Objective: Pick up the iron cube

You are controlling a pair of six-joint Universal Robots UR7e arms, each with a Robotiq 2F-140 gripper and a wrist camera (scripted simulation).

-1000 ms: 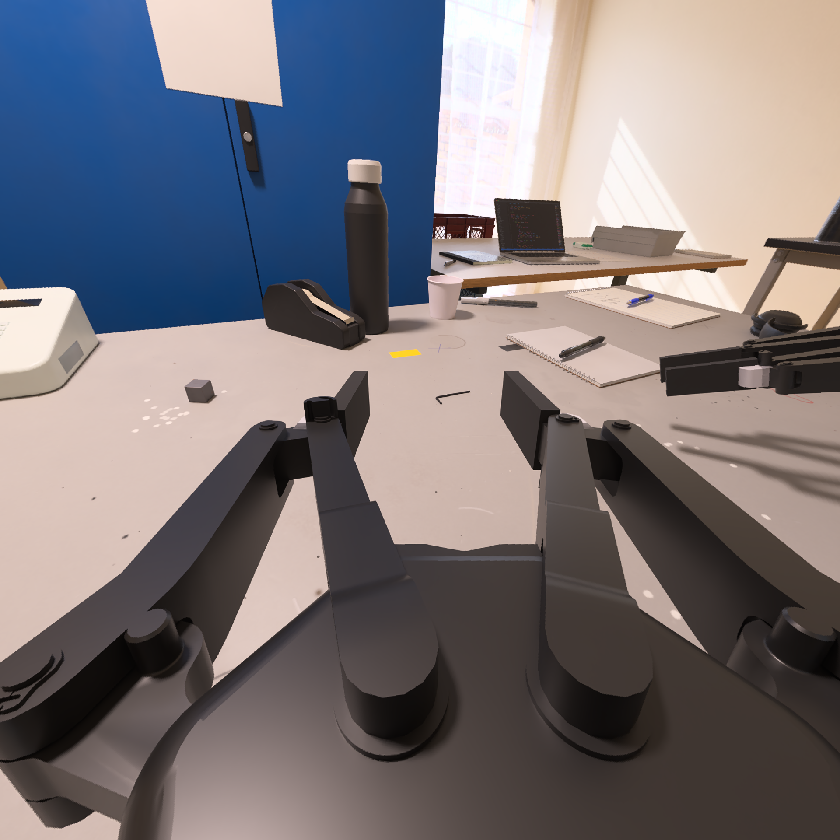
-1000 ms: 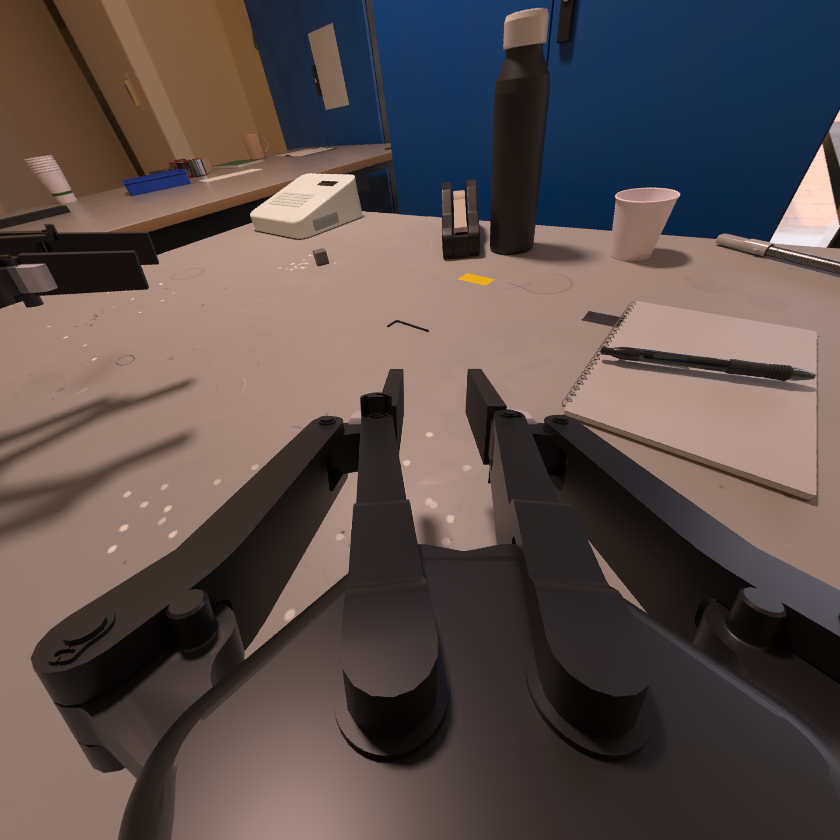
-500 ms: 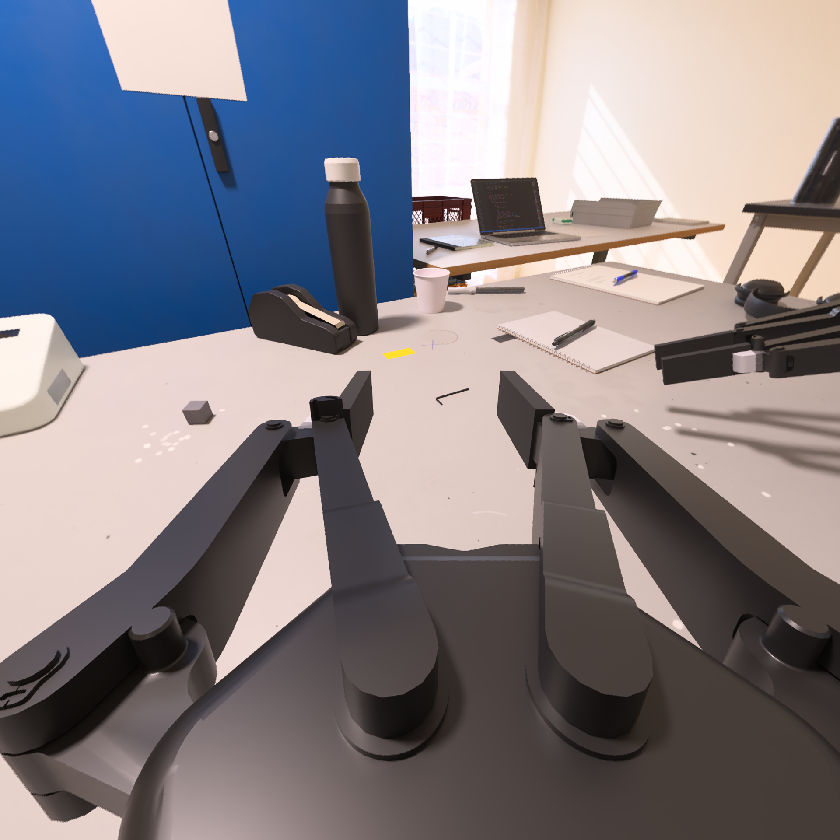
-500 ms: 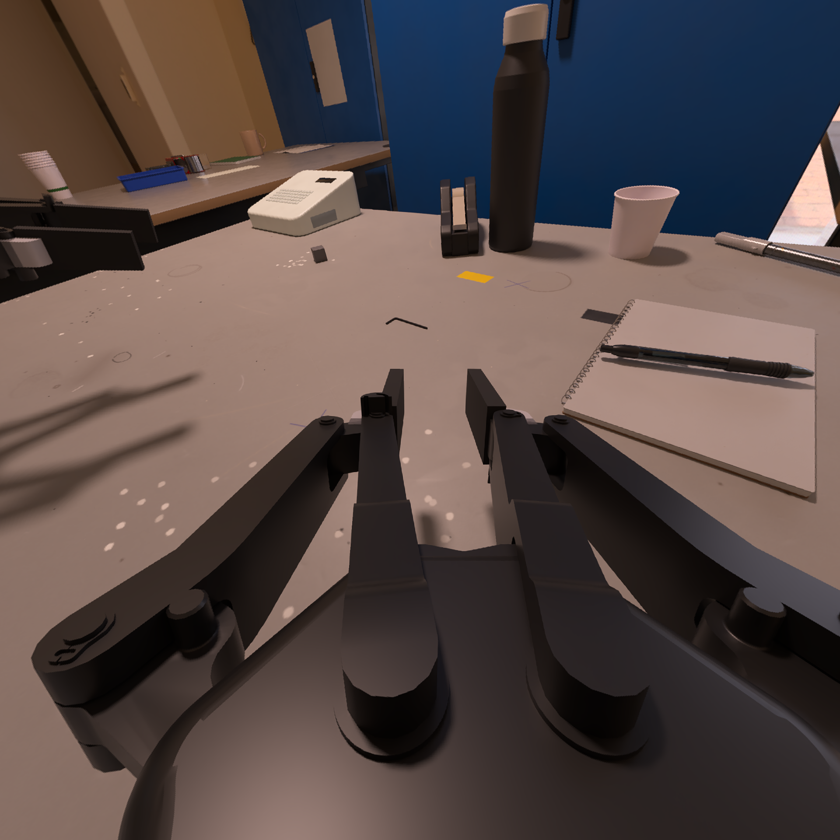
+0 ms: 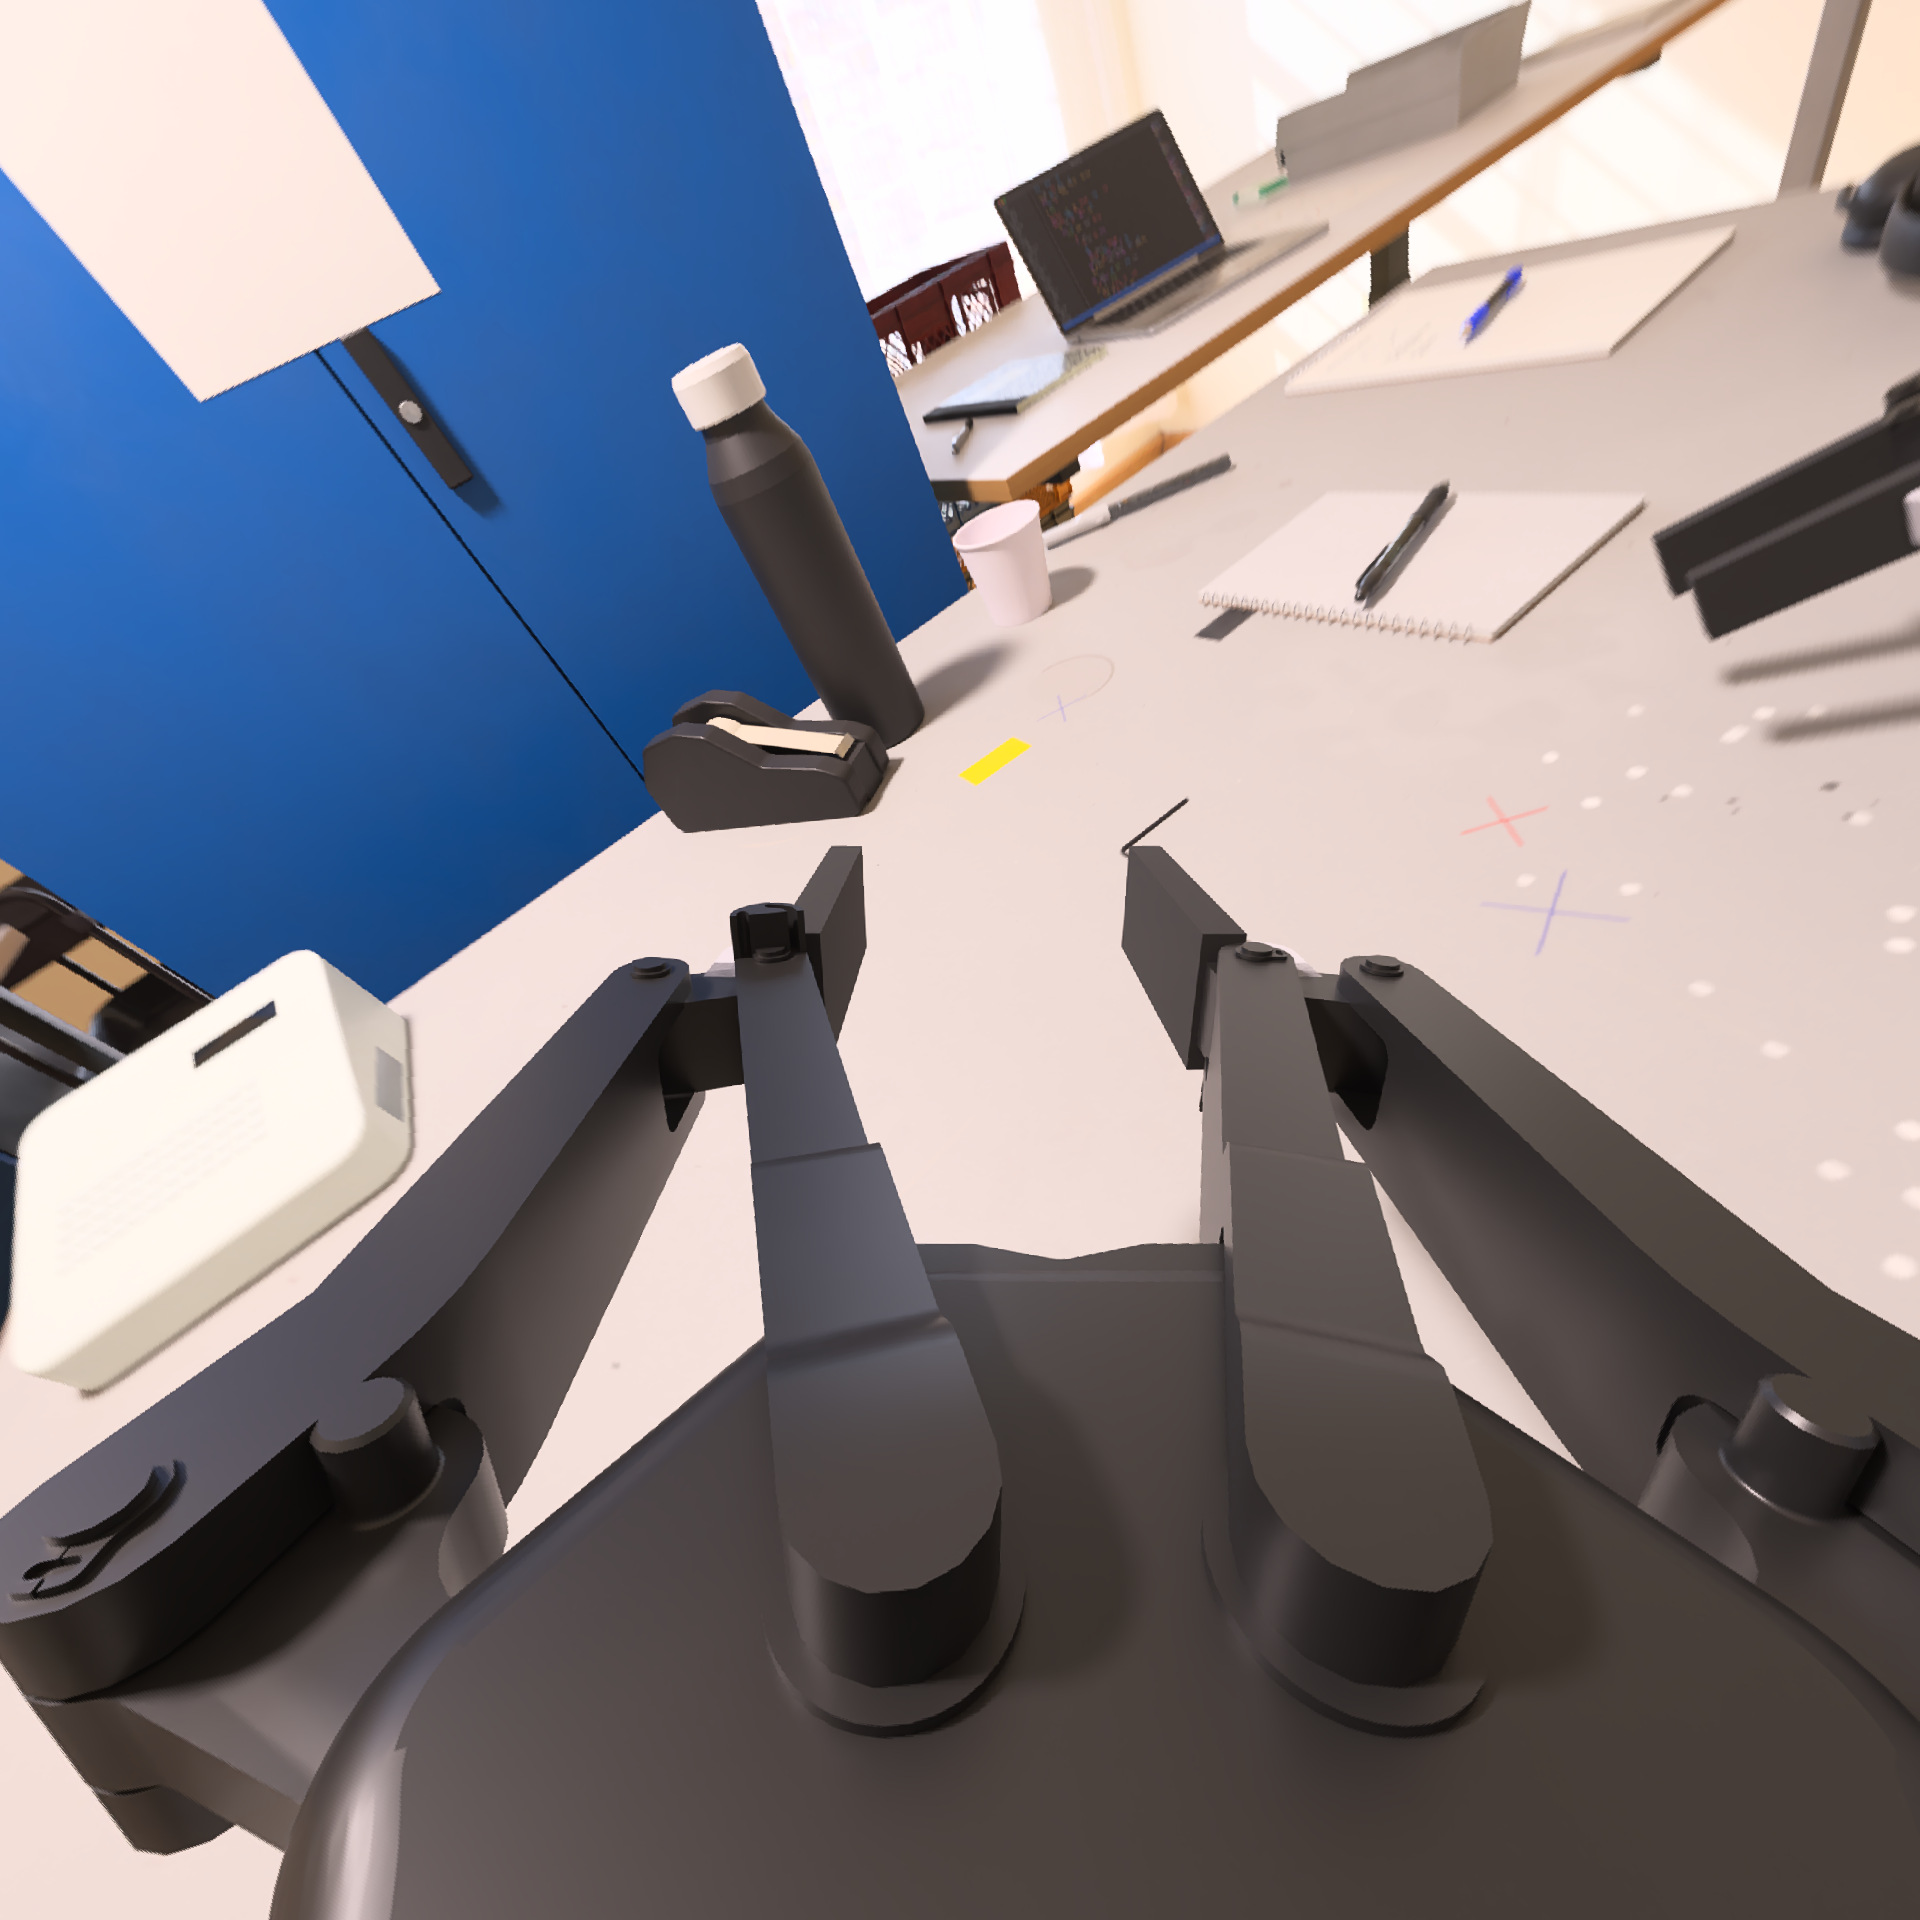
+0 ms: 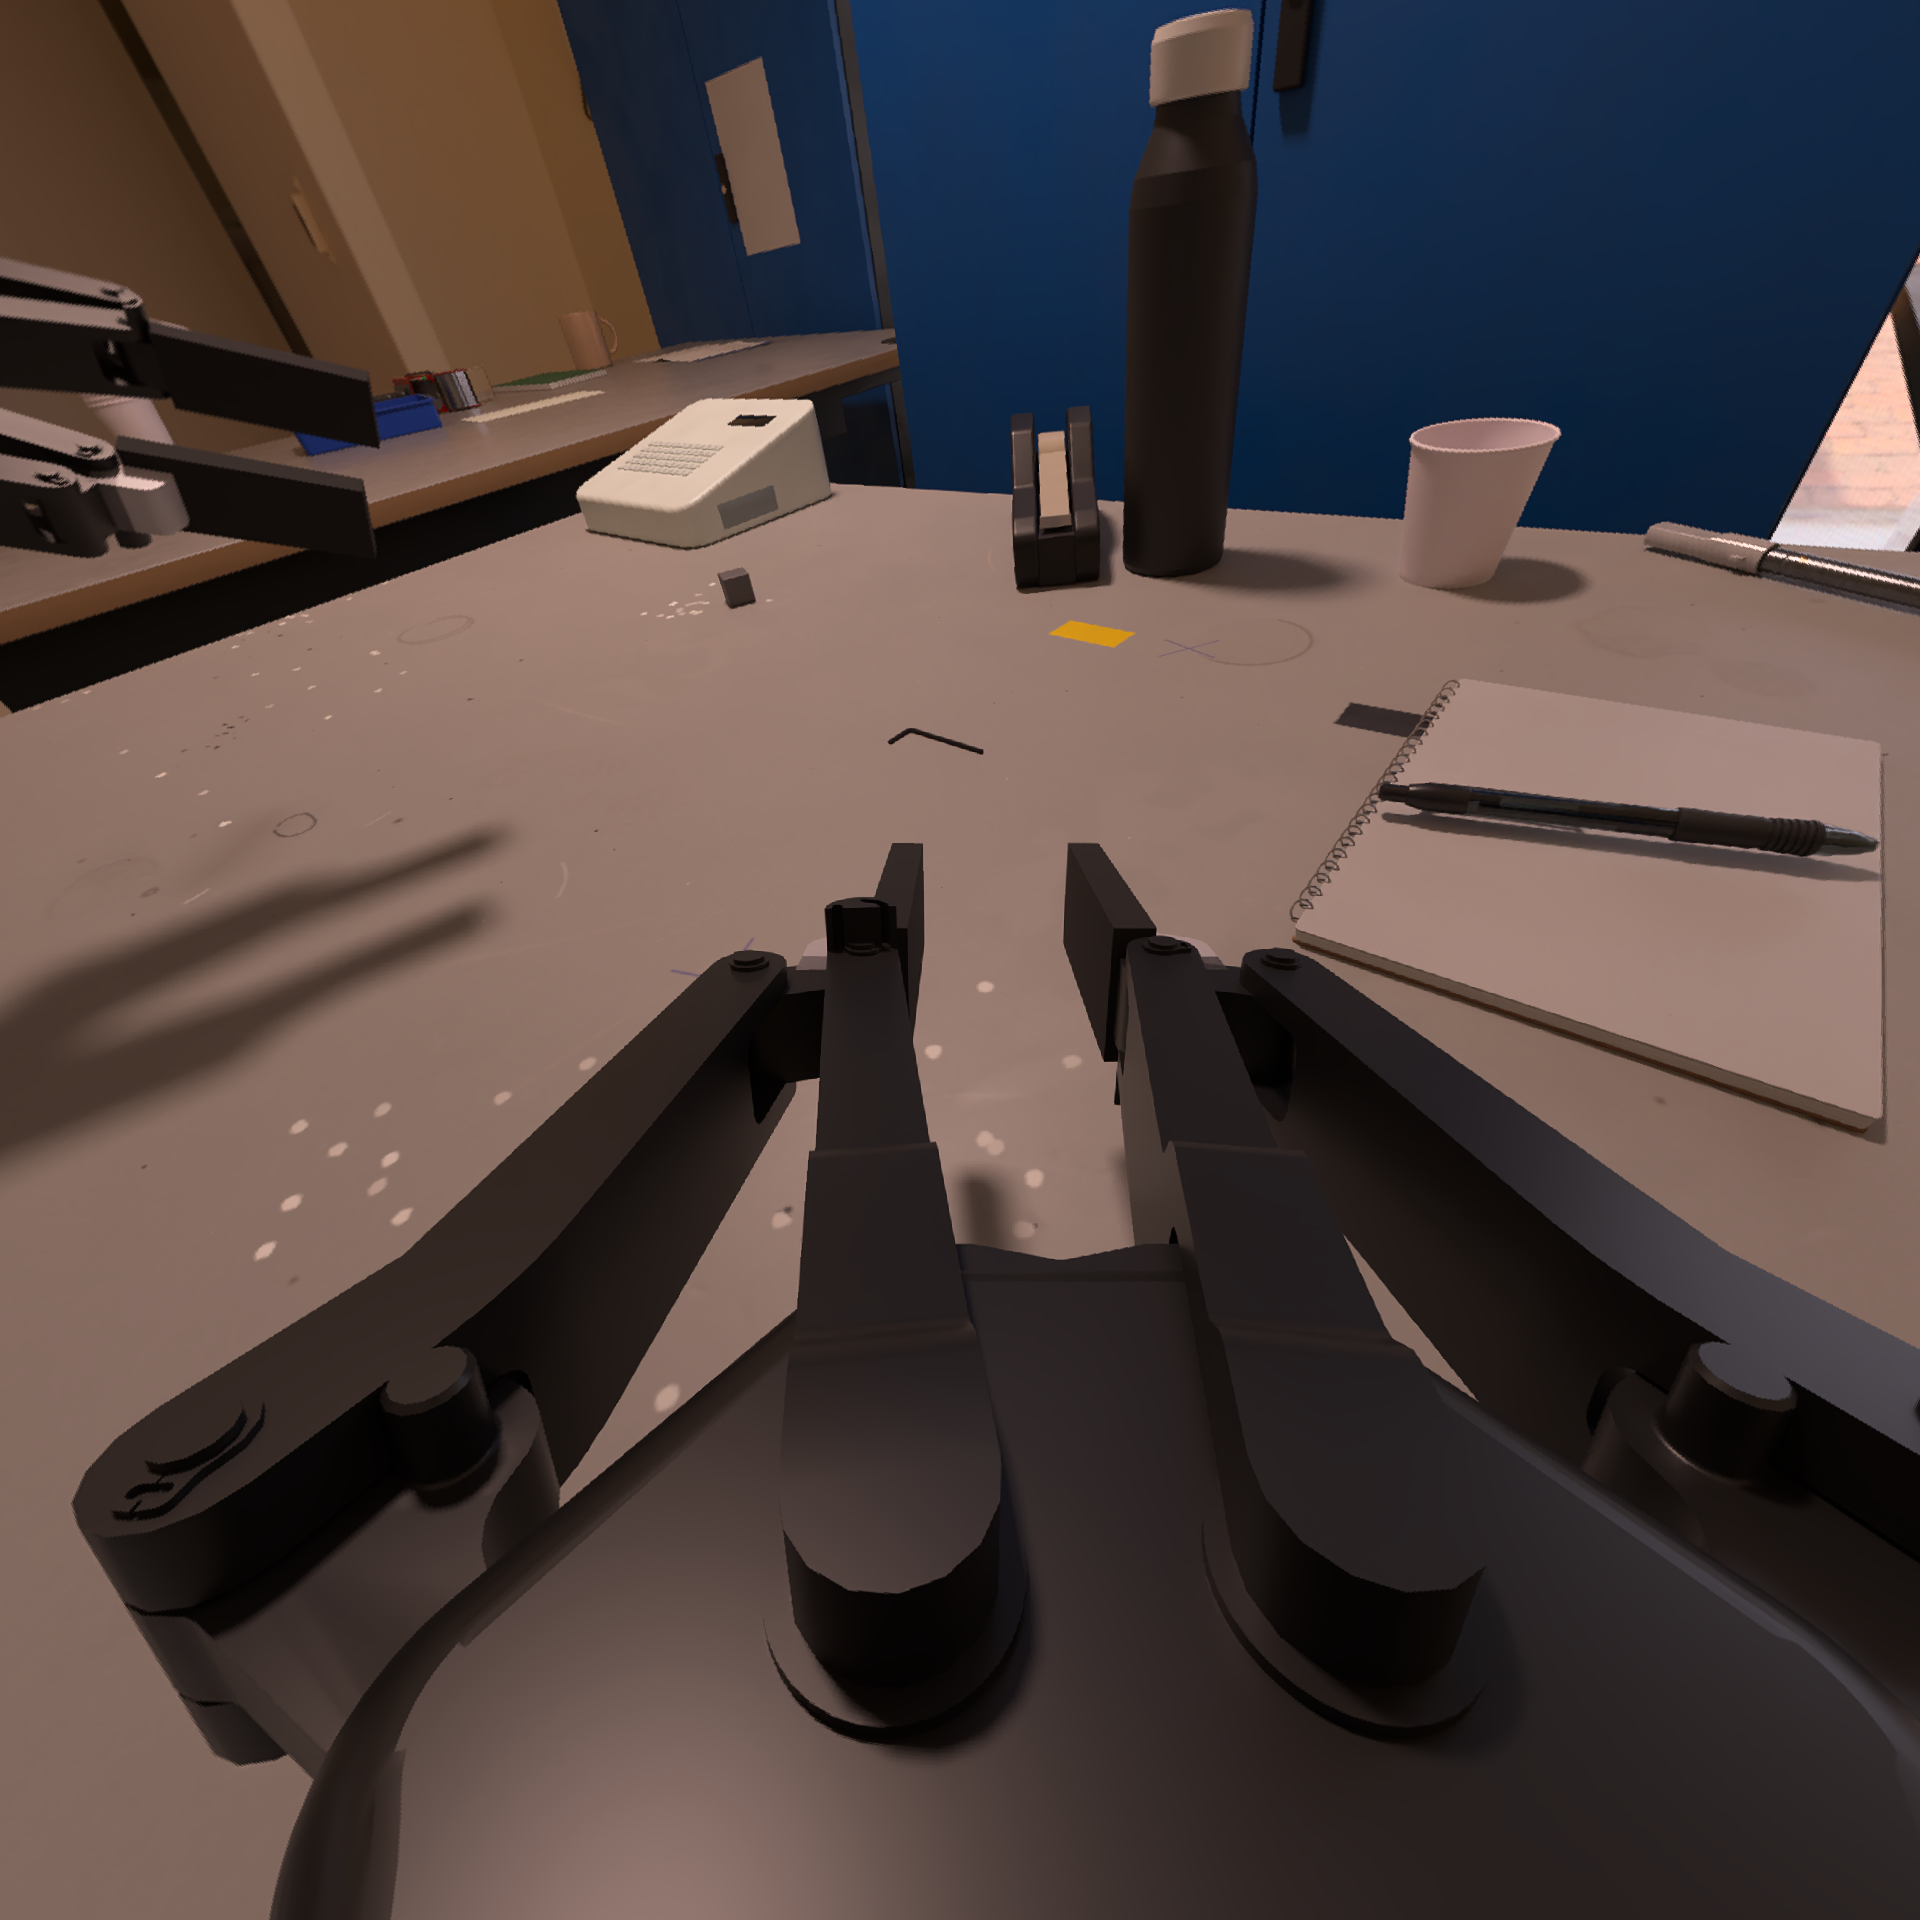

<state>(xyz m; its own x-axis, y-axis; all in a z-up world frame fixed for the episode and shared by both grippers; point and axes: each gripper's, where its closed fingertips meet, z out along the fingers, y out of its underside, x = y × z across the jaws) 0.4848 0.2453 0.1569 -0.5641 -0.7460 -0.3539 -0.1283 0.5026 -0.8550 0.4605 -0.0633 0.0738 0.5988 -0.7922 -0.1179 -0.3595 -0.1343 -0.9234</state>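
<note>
The iron cube (image 6: 736, 587) is a small grey block on the table, in front of the white device (image 6: 707, 473). It shows only in the right wrist view; in the left wrist view I cannot see it. My left gripper (image 5: 994, 868) is open and empty, tilted above the table. It also shows at the far left of the right wrist view (image 6: 364, 457), raised, left of the cube and apart from it. My right gripper (image 6: 994, 862) is open with a narrower gap and empty, low over the table, well short of the cube. It shows at the right edge of the left wrist view (image 5: 1787, 551).
A dark bottle (image 6: 1184, 312), a tape dispenser (image 6: 1055, 499) and a paper cup (image 6: 1475, 499) stand at the back by the blue wall. A notebook (image 6: 1621, 935) with a pen lies at the right. A hex key (image 6: 935, 740) and a yellow strip (image 6: 1091, 633) lie mid-table.
The left wrist view has rolled and swung; the cube has dropped out of it. In the right wrist view the left gripper has risen. The right gripper has barely moved.
</note>
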